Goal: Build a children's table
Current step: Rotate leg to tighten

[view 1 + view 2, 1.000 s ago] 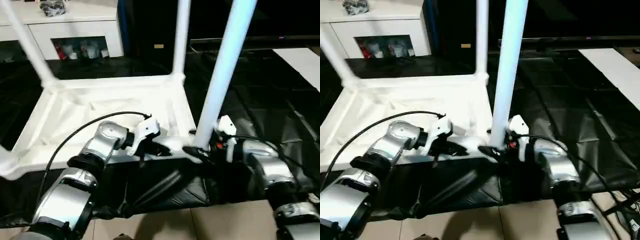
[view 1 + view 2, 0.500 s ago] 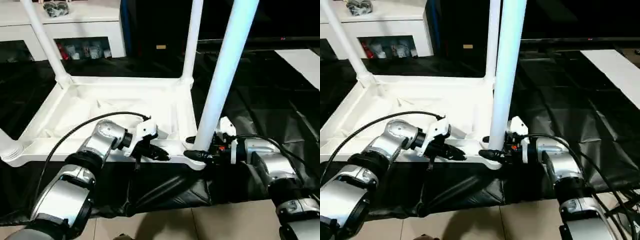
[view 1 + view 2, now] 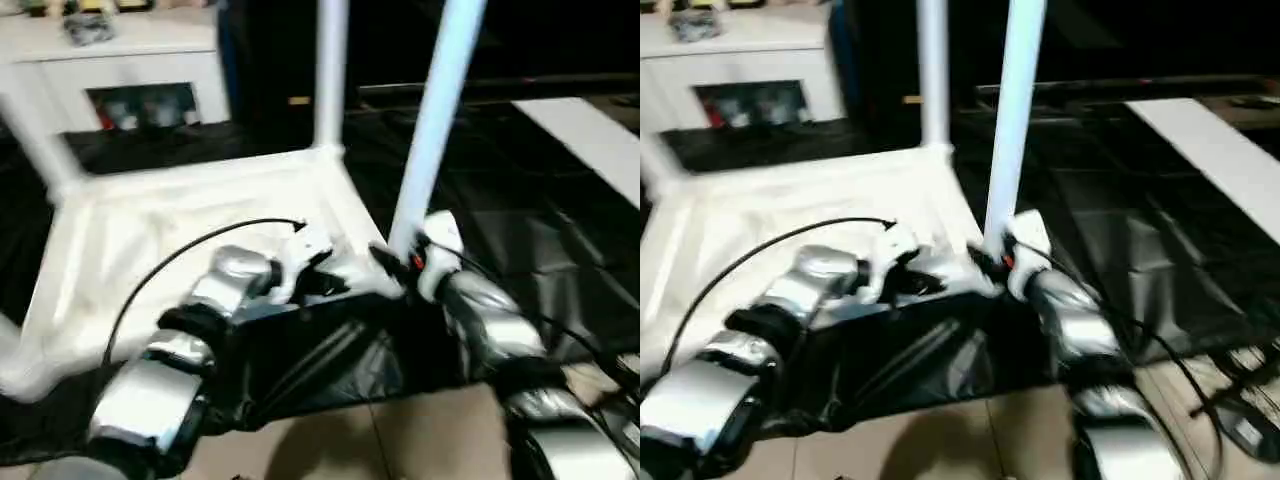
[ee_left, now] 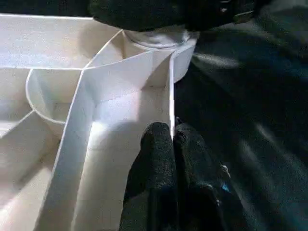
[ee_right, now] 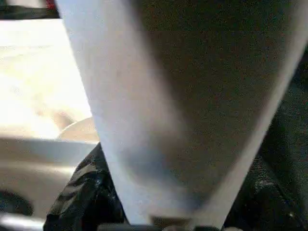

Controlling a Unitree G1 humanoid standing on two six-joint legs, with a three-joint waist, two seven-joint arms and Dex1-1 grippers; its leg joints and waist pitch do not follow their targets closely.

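Note:
The children's table (image 3: 150, 230) lies upside down on black sheeting, its ribbed underside facing up. Legs stand in its corner sockets: a far leg (image 3: 331, 70) and the near right leg (image 3: 435, 110), which leans a little. My left gripper (image 3: 335, 287) rests at the near rim. In the left wrist view its fingers (image 4: 156, 149) are pressed together on the thin rim wall (image 4: 171, 91), just short of the corner socket (image 4: 154, 41). My right gripper (image 3: 395, 262) is at the foot of the near right leg (image 5: 183, 96), with a black finger (image 5: 82, 192) against the tube.
A white cabinet (image 3: 120, 70) with glass doors stands at the back left. Black sheeting (image 3: 520, 200) covers the floor around the table. A white board (image 3: 590, 130) lies at the right. Bare tiled floor (image 3: 400, 440) shows in front.
The whole picture has shifted and tilted with the head. My right gripper's fingers have drawn in around the foot of the near right leg. The left gripper stays on the rim.

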